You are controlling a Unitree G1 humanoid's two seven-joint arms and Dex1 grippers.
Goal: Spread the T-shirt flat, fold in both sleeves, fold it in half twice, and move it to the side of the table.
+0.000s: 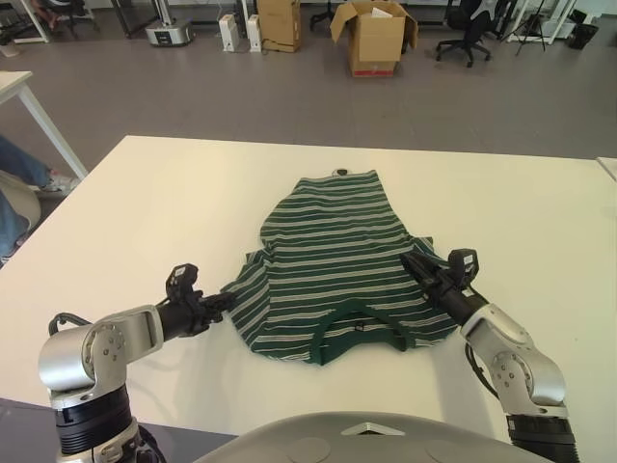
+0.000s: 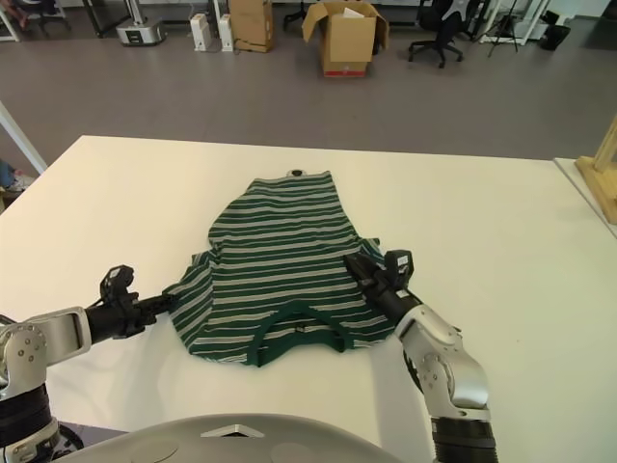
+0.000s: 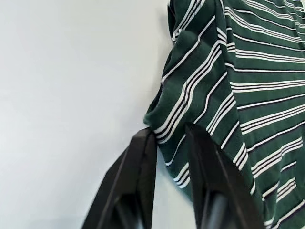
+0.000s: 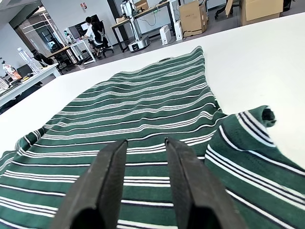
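Note:
A green T-shirt (image 1: 333,260) with white stripes lies on the white table (image 1: 145,212), collar toward me and hem at the far end. The right sleeve is bunched in against the body. My left gripper (image 1: 224,302) is low at the shirt's left sleeve (image 3: 190,95); its fingers (image 3: 143,148) stand a little apart with the sleeve's edge between them. Over the right side of the shirt hovers my right gripper (image 1: 410,262), open with nothing between its fingers (image 4: 112,162), just inward of the crumpled right sleeve (image 4: 252,138).
Bare tabletop stretches wide on both sides of the shirt and beyond its hem. A wooden frame (image 2: 603,174) stands at the table's far right edge. Cardboard boxes (image 1: 376,39) and chairs stand on the floor well beyond the table.

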